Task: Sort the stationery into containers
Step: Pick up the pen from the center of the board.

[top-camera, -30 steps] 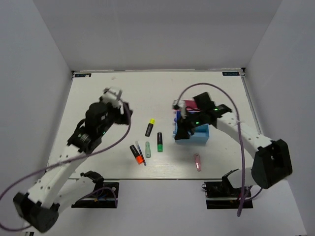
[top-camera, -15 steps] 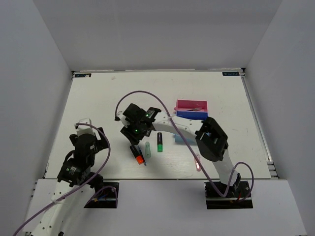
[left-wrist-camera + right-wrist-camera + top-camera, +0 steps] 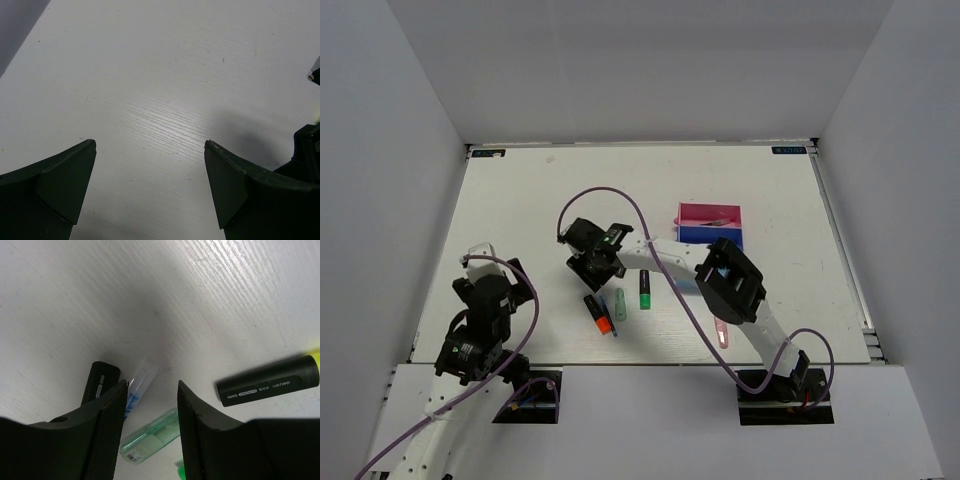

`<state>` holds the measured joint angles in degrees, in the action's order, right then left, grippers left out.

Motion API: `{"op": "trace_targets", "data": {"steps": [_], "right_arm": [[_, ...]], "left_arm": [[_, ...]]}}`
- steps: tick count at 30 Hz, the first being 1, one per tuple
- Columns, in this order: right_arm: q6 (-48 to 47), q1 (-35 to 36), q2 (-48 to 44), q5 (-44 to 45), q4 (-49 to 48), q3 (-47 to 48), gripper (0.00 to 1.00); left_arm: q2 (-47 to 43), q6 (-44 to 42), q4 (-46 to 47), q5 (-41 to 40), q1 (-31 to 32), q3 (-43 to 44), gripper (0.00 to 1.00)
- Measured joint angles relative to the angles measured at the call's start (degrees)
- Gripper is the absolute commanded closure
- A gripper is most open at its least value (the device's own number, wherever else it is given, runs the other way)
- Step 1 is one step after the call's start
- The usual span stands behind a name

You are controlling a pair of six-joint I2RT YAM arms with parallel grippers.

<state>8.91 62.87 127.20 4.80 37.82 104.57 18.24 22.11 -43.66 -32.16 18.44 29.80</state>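
Observation:
My right gripper hovers low over the stationery at the table's middle, open, with the clear pen and green stick showing between its fingers. The right wrist view shows a yellow-ended black highlighter, a clear thin pen beside the left finger, a second black highlighter and a pale green stick. From above I see the orange highlighter, green stick, green highlighter and pink clip. The containers are the pink tray, dark blue tray and a sliver of light blue tray. My left gripper is wide open over bare table.
The right arm stretches across the table's middle and covers most of the light blue tray. A dark part of the right gripper shows at the right edge of the left wrist view. White walls close the table's sides and back.
The right arm swung from the trays leftward to above the highlighters and its jaws narrowed. The left arm drew back to the near left and its jaws opened wider.

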Motion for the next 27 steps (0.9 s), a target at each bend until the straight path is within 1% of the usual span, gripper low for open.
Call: {"op": "trace_targets", "data": {"steps": [8,13,15,24,27], "right_arm": [[2.16,0.22,1.16,0.7,-0.13,-1.51,0.52],[2.69,0.42,1.29,1.99,-0.61,-2.19,0.54],[2.69,0.74,1.22,2.6,-1.07,-2.54,0.58],[2.75,1.84,-1.64,4.96,-6.54,-8.24,0.58],[2.82,2.1,-2.38,5.09,-7.87,-9.66,0.64]], "left_arm": [[-0.79,0.22,-0.09,-0.02,0.0,0.0,0.0],[-0.83,0.37,-0.11,0.0,0.0,0.0,0.0],[-0.92,0.44,-0.11,0.0,0.0,0.0,0.0],[-2.12,0.5,-0.13,-0.02,0.0,0.0,0.0],[-2.36,0.66,-0.13,-0.02,0.0,0.0,0.0]]}}
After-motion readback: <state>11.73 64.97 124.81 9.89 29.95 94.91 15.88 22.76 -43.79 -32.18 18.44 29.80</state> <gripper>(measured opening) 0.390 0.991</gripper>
